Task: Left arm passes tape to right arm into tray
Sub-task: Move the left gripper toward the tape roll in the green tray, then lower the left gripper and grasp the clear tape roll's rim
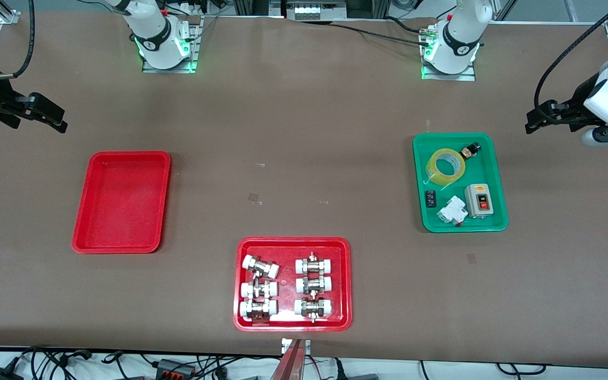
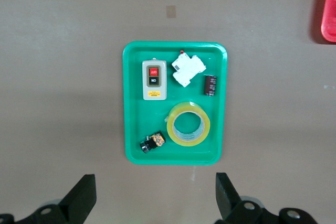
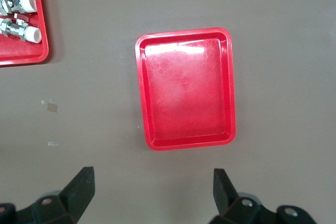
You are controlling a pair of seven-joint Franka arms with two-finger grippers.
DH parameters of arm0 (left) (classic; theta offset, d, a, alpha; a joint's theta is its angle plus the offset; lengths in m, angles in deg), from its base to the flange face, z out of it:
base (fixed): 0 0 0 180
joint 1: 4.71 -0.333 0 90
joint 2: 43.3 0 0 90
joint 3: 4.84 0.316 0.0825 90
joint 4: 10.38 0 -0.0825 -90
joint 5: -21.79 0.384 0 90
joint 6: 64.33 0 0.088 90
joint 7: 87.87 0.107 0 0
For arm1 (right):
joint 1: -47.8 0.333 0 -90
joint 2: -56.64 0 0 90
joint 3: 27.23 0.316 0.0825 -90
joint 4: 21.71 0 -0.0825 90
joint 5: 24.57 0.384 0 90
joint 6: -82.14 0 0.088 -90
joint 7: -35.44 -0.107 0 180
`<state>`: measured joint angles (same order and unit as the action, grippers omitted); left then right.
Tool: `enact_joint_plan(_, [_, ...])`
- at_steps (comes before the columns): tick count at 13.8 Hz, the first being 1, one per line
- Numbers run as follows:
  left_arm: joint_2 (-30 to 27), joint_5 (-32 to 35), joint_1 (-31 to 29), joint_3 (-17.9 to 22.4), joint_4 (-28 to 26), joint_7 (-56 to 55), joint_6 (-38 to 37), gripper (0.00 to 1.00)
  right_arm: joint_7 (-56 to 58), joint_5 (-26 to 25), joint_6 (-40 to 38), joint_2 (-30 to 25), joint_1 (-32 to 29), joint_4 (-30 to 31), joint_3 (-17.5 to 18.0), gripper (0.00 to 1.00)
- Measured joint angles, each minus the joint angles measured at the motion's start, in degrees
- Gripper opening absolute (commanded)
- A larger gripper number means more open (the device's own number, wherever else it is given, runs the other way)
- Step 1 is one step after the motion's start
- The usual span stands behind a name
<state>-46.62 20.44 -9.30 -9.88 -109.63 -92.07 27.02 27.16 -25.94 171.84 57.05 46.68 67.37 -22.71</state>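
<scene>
Front view: tape lying untouched in green tray; red tray bare; left gripper and right gripper spread, holding nothing. Everything left.

Translucent yellow tape with pale core, lying in green tray at frame right. Grey switch box showing red and black buttons under a yellow label; white breaker alongside. Plain red tray at frame left. Red tray of silver, white-capped fittings at lower centre. Brown table showing throughout.
</scene>
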Motion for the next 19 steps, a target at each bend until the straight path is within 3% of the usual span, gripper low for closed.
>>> enact_joint_plan(7, [0.35, -0.55, -0.04, -0.03, 0.36, -0.25, 1.27, 1.0, 0.1, 0.0, 0.0, 0.0, 0.0, -0.01, 0.02, 1.0])
enact_joint_plan(13, [9.18, -0.55, -0.9, 0.55, 2.81, -0.39, 3.1, 1.0, 0.1, 0.0, -0.02, 0.0, 0.0, -0.02, 0.02, 1.0])
enact_joint_plan(15, [10.55, -0.55, -1.1, 0.48, -1.74, -0.39, 8.91, 1.0, 0.1, 0.0, -0.03, 0.0, 0.0, -0.02, 0.02, 1.0])
enact_joint_plan(19, [9.42, -0.55, -0.82, -1.47, -22.25, -0.4, 25.79, 1.0, 0.1, 0.0, -0.04, 0.01, 0.0, -0.02, 0.02, 1.0])
